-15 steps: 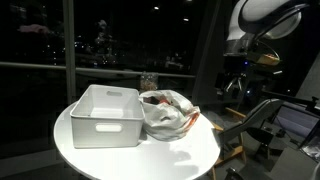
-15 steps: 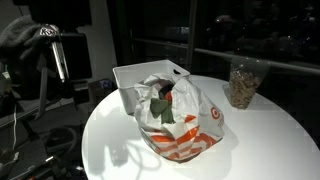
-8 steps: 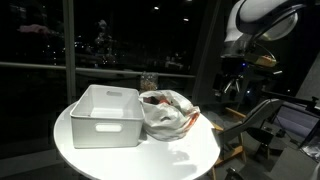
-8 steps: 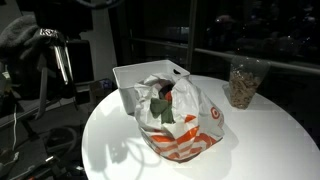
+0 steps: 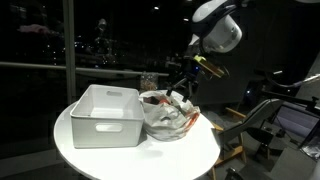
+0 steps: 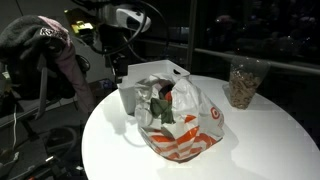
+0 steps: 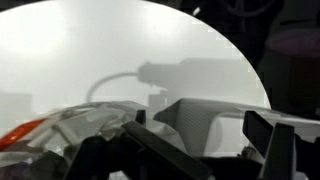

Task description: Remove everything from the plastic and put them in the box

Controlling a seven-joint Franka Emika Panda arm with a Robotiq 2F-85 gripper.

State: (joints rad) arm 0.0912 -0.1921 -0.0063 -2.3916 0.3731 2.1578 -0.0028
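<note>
A white and red plastic bag [image 5: 170,115] lies on the round white table [image 5: 190,150], next to a white plastic box [image 5: 105,113]. The bag [image 6: 185,125] is open and shows a red and green item [image 6: 164,102] inside; the box [image 6: 150,73] stands behind it. My gripper [image 5: 181,87] hangs just above the bag's far side, also seen in an exterior view [image 6: 118,70]. In the wrist view the gripper [image 7: 200,155] is open and empty, with a box corner [image 7: 210,122] between its dark fingers and the bag [image 7: 60,132] at lower left.
A clear cup [image 6: 243,83] with brown contents stands on the table's far side. Dark windows, a chair and equipment [image 5: 270,125] surround the table. Clothing and a stand [image 6: 45,60] are beside the table.
The arm has swung in from the side to hang over the bag and box. The bag and box have not moved.
</note>
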